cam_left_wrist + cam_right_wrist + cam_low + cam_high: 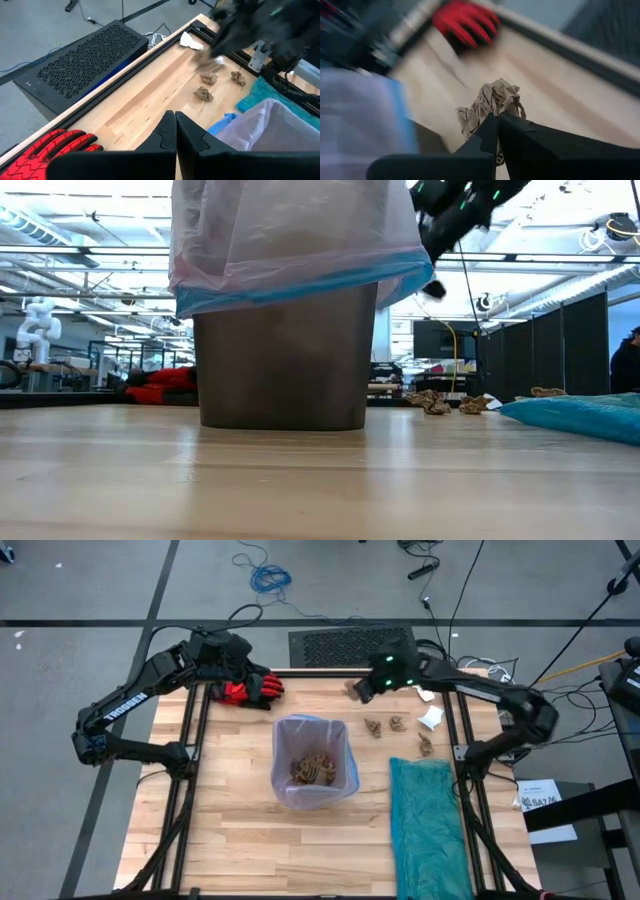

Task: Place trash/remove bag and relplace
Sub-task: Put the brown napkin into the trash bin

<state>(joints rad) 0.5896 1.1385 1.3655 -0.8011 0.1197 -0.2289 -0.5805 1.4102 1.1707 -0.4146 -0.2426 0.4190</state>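
The grey bin (310, 765) stands mid-table, lined with the pale lilac-pink bag (290, 240), whose edge is folded over the rim; several tan paper lumps (312, 770) lie inside. My right gripper (362, 688) is near the table's far edge, shut on a tan lump (492, 102). More lumps (385, 726) and one more (425, 745) lie right of the bin, with white scraps (430, 718) beyond them. My left gripper (175, 131) is shut, above the far-left corner beside the red glove (250, 690). My right gripper pinches the crumpled tan paper lump between its two fingertips (512, 132), gripping the lump's lower part (490, 112). The lump bulges out past the fingertips. It looks lifted off the wood, with the tabletop showing behind it.
A teal-green plastic bag (425, 820) lies along the right side of the table. A black perforated box (80, 65) sits on the floor past the far edge. Black frame rails (195, 740) run along both sides. Bare wood lies left of and in front of the bin.
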